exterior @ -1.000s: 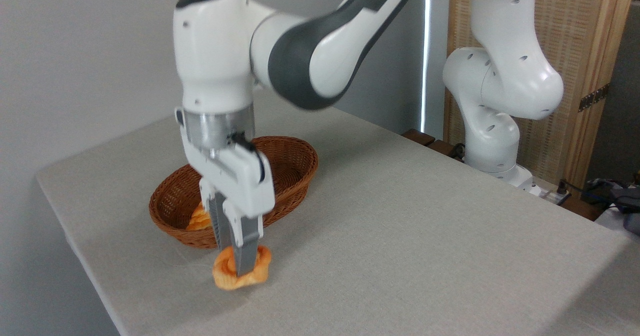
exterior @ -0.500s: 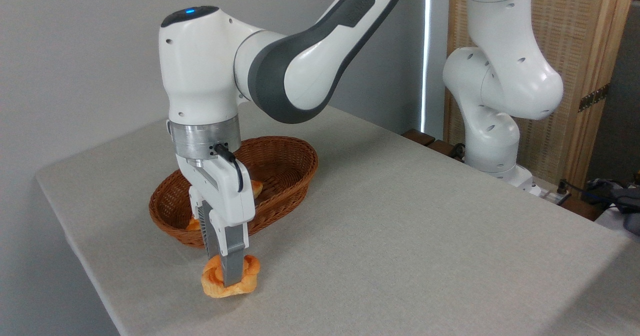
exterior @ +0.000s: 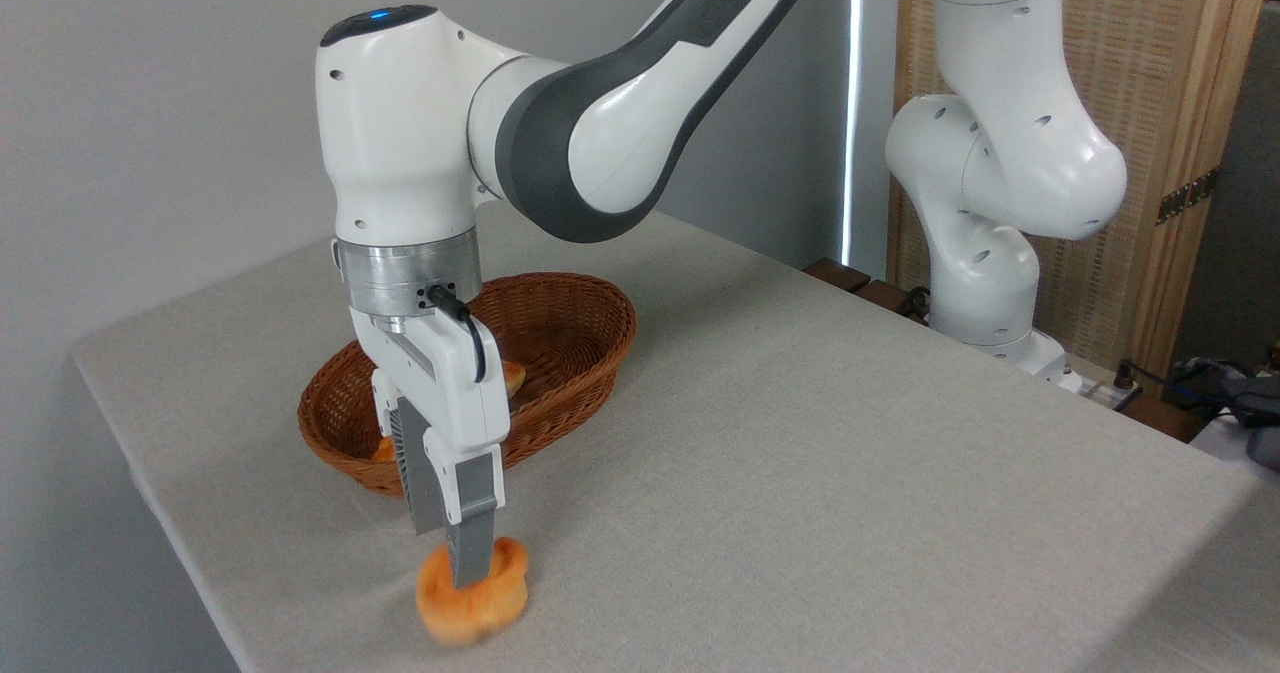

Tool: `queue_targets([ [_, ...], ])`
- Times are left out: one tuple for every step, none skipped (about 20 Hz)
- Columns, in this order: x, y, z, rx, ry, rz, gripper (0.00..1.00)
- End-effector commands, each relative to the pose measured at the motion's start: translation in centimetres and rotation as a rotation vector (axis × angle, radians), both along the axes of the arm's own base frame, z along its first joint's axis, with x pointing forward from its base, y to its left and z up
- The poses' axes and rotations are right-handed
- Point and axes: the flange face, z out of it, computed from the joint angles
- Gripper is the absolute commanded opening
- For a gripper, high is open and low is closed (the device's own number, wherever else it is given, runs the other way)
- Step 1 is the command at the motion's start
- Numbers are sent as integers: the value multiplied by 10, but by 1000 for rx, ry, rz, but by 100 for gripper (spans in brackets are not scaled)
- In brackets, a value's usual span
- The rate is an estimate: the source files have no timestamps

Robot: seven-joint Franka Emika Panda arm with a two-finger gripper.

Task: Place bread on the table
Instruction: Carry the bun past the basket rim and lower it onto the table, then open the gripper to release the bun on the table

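One bread [exterior: 472, 605] in play: small, round, orange-golden, glossy, knotted lobes, outline slightly blurred. It sits near the tabletop's [exterior: 800, 473] front-left edge, low against the cloth; contact with the surface cannot be told. Gripper [exterior: 468, 563] points straight down, fingers [exterior: 470, 551] part open at the bun's top. One brown wicker basket [exterior: 590, 353] just behind, toward the left edge, holding two visible orange pieces, largely hidden by the gripper. Two arms, one grey-beige cloth.
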Motion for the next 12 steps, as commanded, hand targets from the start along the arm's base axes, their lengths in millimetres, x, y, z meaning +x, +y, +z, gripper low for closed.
queue_targets([
  [2, 3, 2, 15, -9, -4, 100],
  [2, 6, 3, 15, -10, 2, 100],
  [2, 7, 3, 13, -11, 6, 100],
  [2, 7, 7, 11, -17, 9, 100],
  [5, 7, 16, -2, -35, 23, 100],
  [7, 6, 26, -9, -51, 38, 100],
  [7, 7, 32, -29, -60, 71, 100],
  [5, 11, 39, -55, -68, 114, 100],
  [2, 18, 50, -78, -81, 147, 100],
  [-3, 25, 60, -96, -78, 170, 100],
  [-11, 31, 72, -117, -60, 190, 100],
  [-18, 38, 80, -135, -37, 210, 100],
])
